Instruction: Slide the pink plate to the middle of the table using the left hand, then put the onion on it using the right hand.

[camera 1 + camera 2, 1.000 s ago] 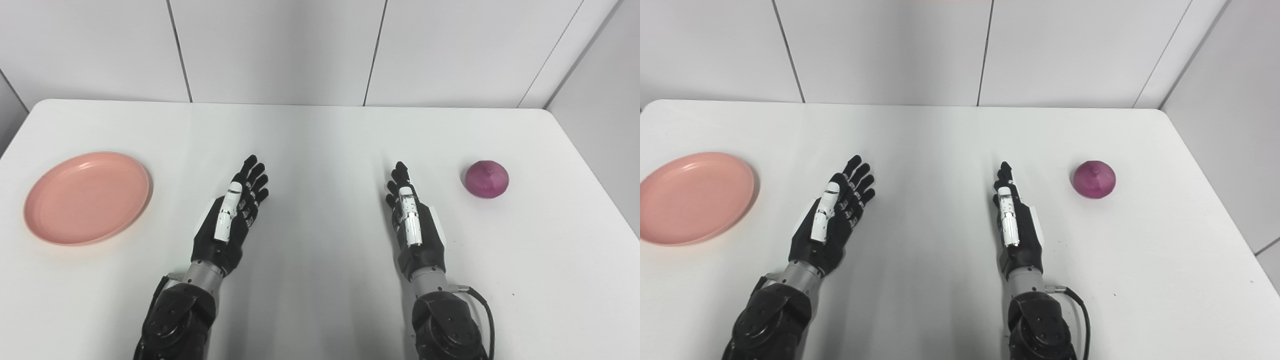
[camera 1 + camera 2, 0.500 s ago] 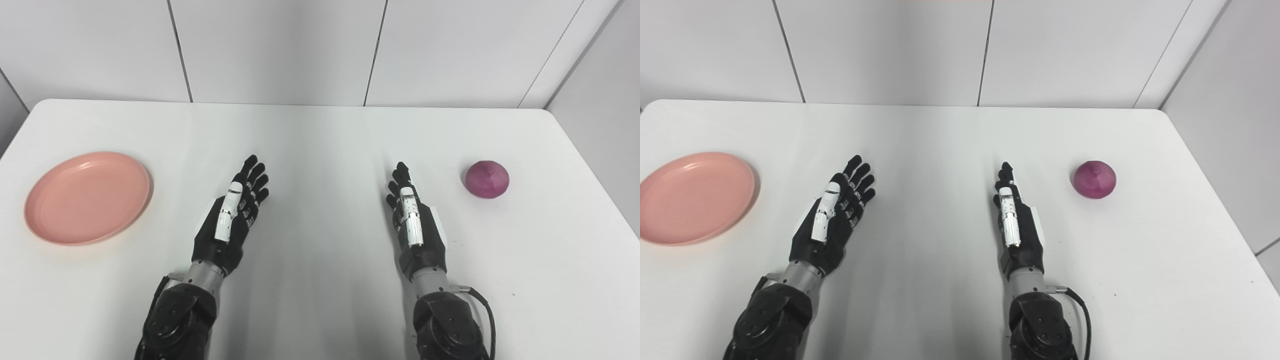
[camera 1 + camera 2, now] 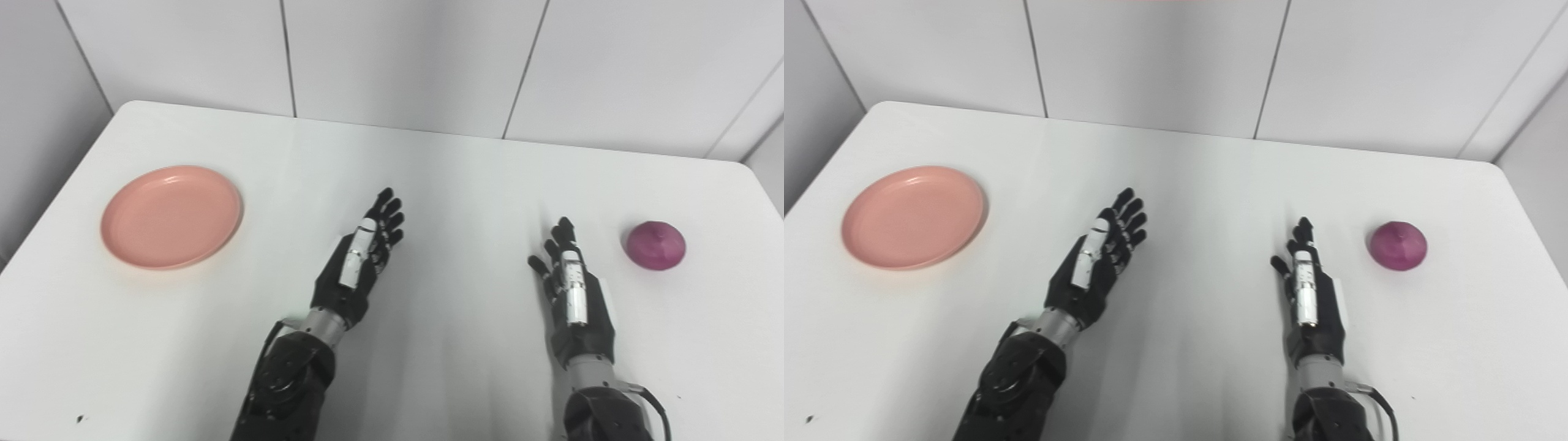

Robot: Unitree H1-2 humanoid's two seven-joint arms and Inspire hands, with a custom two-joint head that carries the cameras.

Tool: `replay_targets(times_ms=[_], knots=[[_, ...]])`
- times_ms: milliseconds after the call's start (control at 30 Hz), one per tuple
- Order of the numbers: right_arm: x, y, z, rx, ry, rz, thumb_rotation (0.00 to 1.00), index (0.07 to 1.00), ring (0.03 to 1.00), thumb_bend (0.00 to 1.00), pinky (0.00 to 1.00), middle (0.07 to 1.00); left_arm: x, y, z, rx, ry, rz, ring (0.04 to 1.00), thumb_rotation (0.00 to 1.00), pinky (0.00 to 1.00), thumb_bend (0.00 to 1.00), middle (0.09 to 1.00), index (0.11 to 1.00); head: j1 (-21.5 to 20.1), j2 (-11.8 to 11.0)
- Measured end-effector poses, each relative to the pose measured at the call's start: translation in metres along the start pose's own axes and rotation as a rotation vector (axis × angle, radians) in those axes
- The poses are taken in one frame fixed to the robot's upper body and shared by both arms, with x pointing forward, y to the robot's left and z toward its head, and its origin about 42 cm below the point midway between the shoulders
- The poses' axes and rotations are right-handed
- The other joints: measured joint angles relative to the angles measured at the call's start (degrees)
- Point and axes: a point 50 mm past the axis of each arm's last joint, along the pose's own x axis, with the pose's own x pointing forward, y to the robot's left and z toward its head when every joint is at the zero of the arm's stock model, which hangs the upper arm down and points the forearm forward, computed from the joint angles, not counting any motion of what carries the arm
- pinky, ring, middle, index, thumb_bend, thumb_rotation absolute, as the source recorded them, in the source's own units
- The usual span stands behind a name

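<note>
A pink plate (image 3: 171, 215) lies flat on the white table (image 3: 441, 177) at the far left, with nothing on it. A purple-red onion (image 3: 655, 245) sits on the table at the right. My left hand (image 3: 358, 260) rests near the table's middle, fingers stretched out and apart, holding nothing, well to the right of the plate. My right hand (image 3: 572, 294) is likewise flat and open, a short way left of the onion and not touching it.
White wall panels stand behind the table's far edge. The table's left edge (image 3: 58, 184) runs close to the plate, and its right corner (image 3: 756, 174) lies just beyond the onion. A small dark speck (image 3: 79, 419) marks the near left surface.
The whole picture has shifted, so the camera has turned left. Both hands, the plate and the onion keep the same places relative to each other.
</note>
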Motion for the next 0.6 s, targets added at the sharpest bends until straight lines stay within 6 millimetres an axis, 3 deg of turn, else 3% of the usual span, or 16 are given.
replay_targets(times_ms=[267, 333, 433, 600], knots=[[-0.001, -0.011, 0.0, 0.008, -0.006, 0.021, 1.0, 1.0, 1.0, 0.08, 1.0, 1.0, 0.008, -0.013, -0.009, 0.014, -0.014, -0.008, 1.0, 1.0, 1.0, 0.43, 1.0, 1.0, 7.54, -4.03], [-0.001, -0.014, -0.001, 0.008, -0.005, 0.018, 1.0, 1.0, 1.0, 0.07, 1.0, 1.0, 0.01, -0.015, -0.01, 0.025, -0.015, -0.01, 1.0, 1.0, 1.0, 0.43, 1.0, 1.0, 7.56, -4.04], [0.0, -0.018, -0.003, 0.0, -0.004, 0.014, 1.0, 1.0, 1.0, 0.06, 1.0, 1.0, 0.015, -0.016, -0.011, 0.035, -0.023, -0.013, 1.0, 1.0, 1.0, 0.41, 1.0, 1.0, 11.42, -6.67], [0.002, -0.022, -0.004, 0.022, 0.001, 0.025, 1.0, 1.0, 1.0, 0.11, 1.0, 1.0, 0.024, -0.019, -0.014, 0.046, -0.032, -0.018, 1.0, 1.0, 1.0, 0.41, 1.0, 1.0, 14.5, -9.14]])
